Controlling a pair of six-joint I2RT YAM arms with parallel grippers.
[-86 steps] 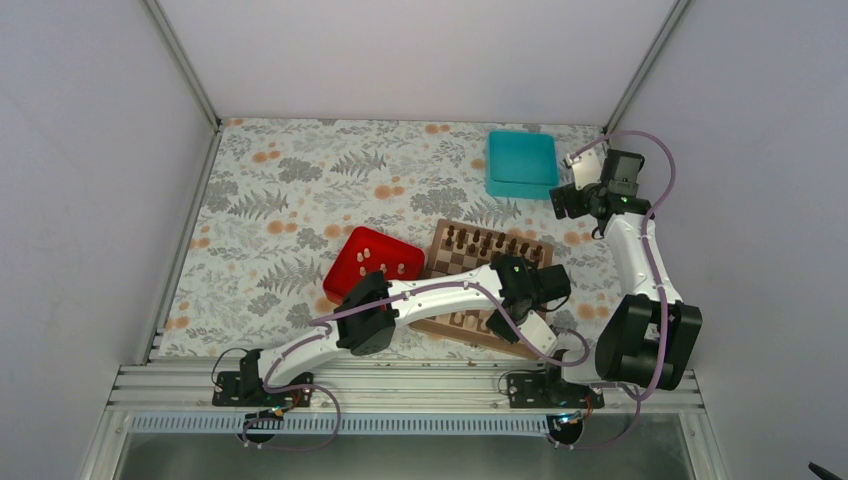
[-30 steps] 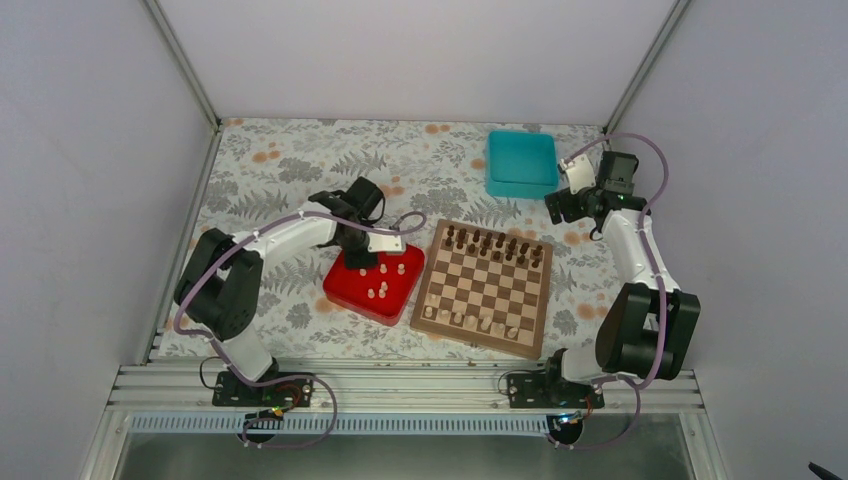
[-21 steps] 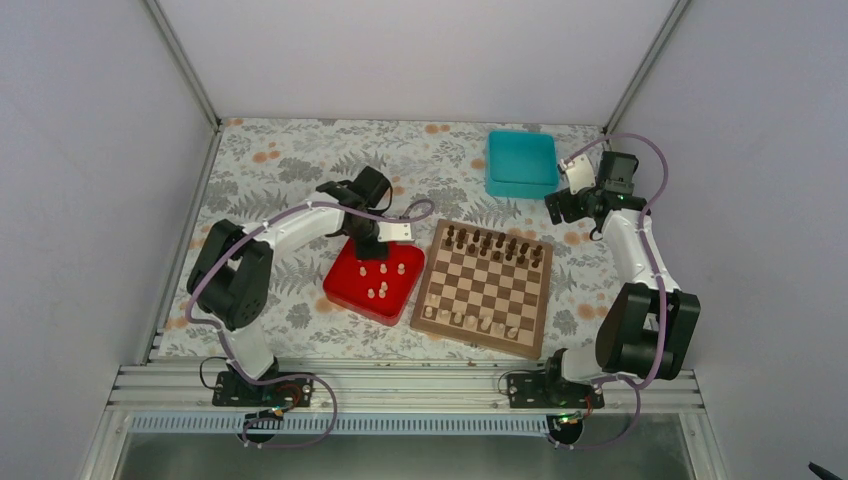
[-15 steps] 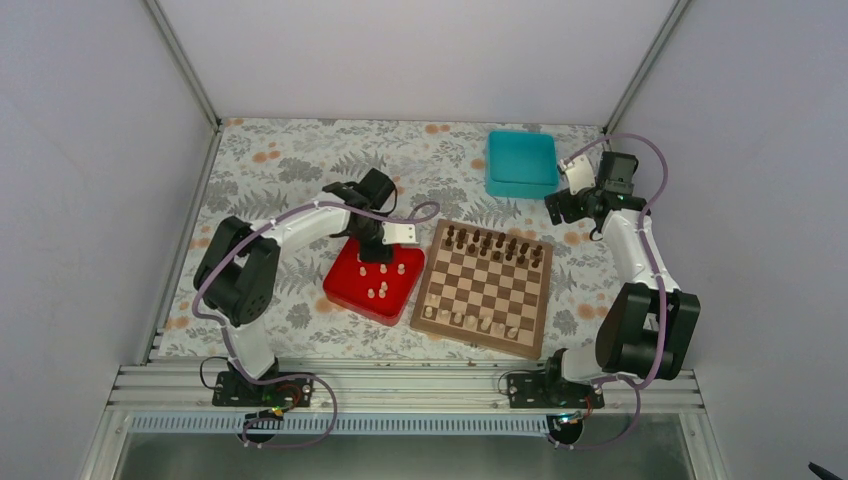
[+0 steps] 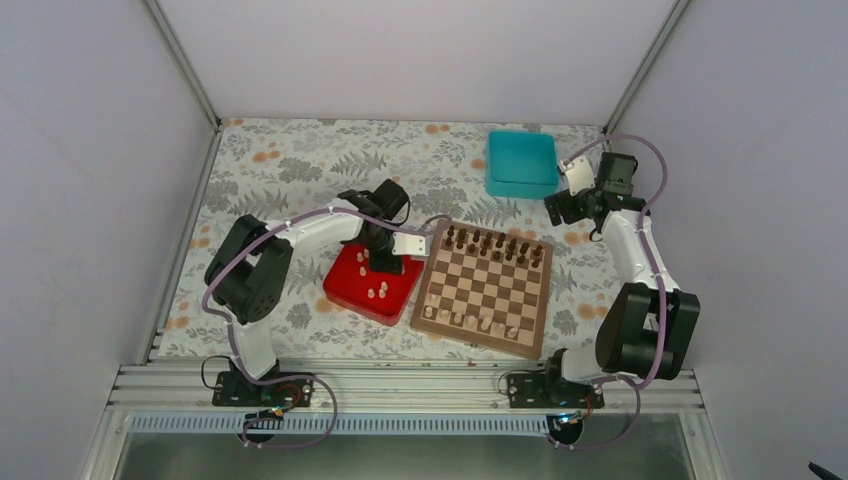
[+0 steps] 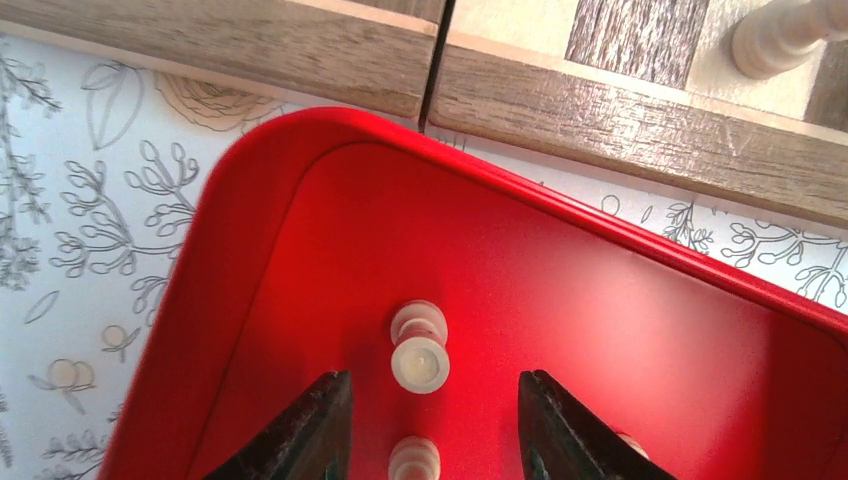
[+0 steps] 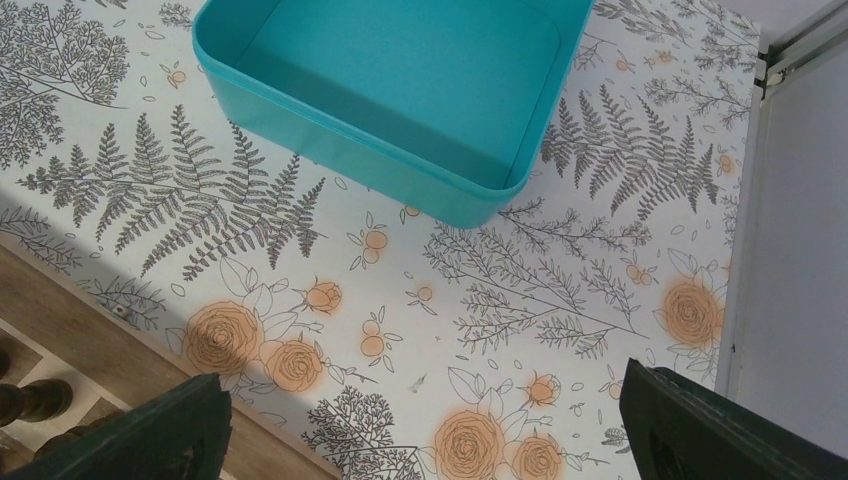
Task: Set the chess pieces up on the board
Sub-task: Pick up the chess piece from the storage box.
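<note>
In the left wrist view a small cream chess piece (image 6: 420, 365) stands upright in the red tray (image 6: 560, 270). My left gripper (image 6: 432, 380) is open, one finger on each side of the piece and clear of it. A second cream piece (image 6: 413, 460) stands just below. From above, the left gripper (image 5: 383, 262) hangs over the tray's (image 5: 343, 288) far corner, beside the board (image 5: 485, 262). Several cream pieces (image 5: 458, 318) stand on the board's near row, dark ones (image 5: 490, 243) on the far rows. My right gripper (image 5: 560, 203) is open and holds nothing.
A teal box (image 5: 522, 162) sits at the back right, empty in the right wrist view (image 7: 400, 80), where the right gripper (image 7: 430, 430) hovers over the floral cloth. The board's corner (image 7: 60, 320) shows at lower left. The board's edge (image 6: 600, 110) runs just beyond the tray.
The left arm left the board's near side, swung to the red tray, then shifted right and lower over the tray's board-side corner. The right arm stayed put.
</note>
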